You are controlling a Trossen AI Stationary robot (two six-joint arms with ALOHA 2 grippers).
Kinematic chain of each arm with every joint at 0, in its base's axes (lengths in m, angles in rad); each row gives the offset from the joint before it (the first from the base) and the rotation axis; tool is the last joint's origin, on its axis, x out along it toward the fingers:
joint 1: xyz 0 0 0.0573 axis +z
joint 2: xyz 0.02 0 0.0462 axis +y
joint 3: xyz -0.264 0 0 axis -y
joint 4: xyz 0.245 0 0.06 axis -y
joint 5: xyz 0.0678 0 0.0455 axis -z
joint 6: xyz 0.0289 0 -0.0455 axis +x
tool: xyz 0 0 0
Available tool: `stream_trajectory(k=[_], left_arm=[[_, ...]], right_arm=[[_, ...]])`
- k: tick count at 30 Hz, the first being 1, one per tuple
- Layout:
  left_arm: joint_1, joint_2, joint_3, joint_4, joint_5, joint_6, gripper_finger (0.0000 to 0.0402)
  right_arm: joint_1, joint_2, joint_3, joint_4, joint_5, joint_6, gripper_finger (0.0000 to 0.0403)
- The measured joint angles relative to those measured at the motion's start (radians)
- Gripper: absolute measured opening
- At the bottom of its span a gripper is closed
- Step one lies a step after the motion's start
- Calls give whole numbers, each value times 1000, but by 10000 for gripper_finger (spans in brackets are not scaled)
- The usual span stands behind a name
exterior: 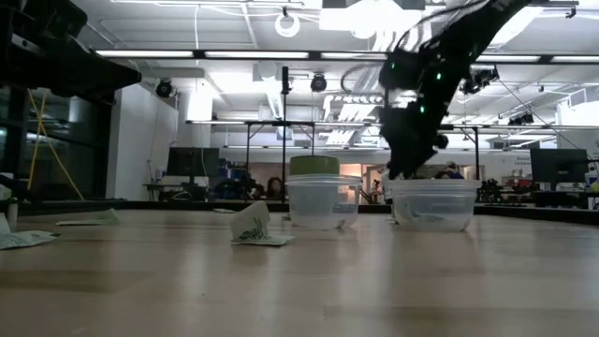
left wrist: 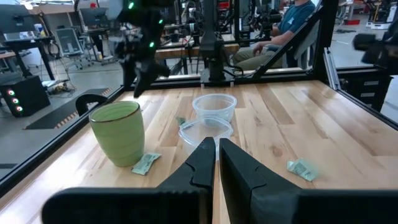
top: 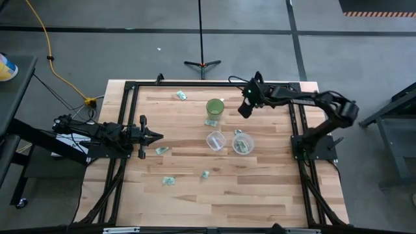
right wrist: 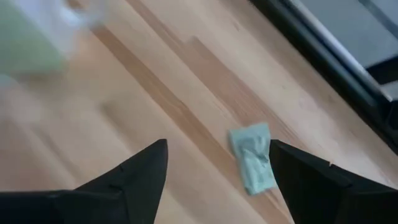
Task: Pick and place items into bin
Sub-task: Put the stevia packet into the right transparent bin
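Several small pale green-and-white packets lie flat on the wooden table: one near the far edge (top: 181,95), one beside the green cup (top: 211,121), others nearer (top: 162,150) (top: 169,181) (top: 205,174). Some packets sit in the right-hand clear bin (top: 242,144), next to a second clear bin (top: 216,140). My right gripper (top: 244,109) hangs open above the table, right of the green cup (top: 215,107). In its wrist view a packet (right wrist: 252,155) lies on the wood beyond the open gripper (right wrist: 217,146). My left gripper (top: 153,136) is shut and empty near the left edge, by a packet.
The green cup (left wrist: 118,132) stands upright with a packet (left wrist: 146,163) at its foot. A black frame rail (top: 214,83) runs round the table. A person sits behind the table (left wrist: 292,25). Bare wood (top: 260,195) lies toward the near edge.
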Motion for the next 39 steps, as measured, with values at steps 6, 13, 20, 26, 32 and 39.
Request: stream_trajectory(k=[6, 13, 20, 26, 32, 39], left_arm=[[0, 0, 0, -12, 0, 0, 60], [0, 0, 0, -16, 0, -1, 60], [0, 0, 0, -16, 0, -3, 60], [0, 0, 0, -16, 0, -3, 60], [0, 0, 0, -15, 0, -2, 60], [0, 0, 0, -16, 0, -1, 60]], right_arm=[[-74, 105, 0, 16, -42, -35, 272], [-122, 167, 0, 18, -69, -63, 272], [-164, 174, -1, 27, -69, -92, 272], [-191, 174, -1, 34, -164, -114, 262], [-192, 201, -1, 32, -170, -109, 250], [-192, 241, 4, 24, -167, -110, 235]])
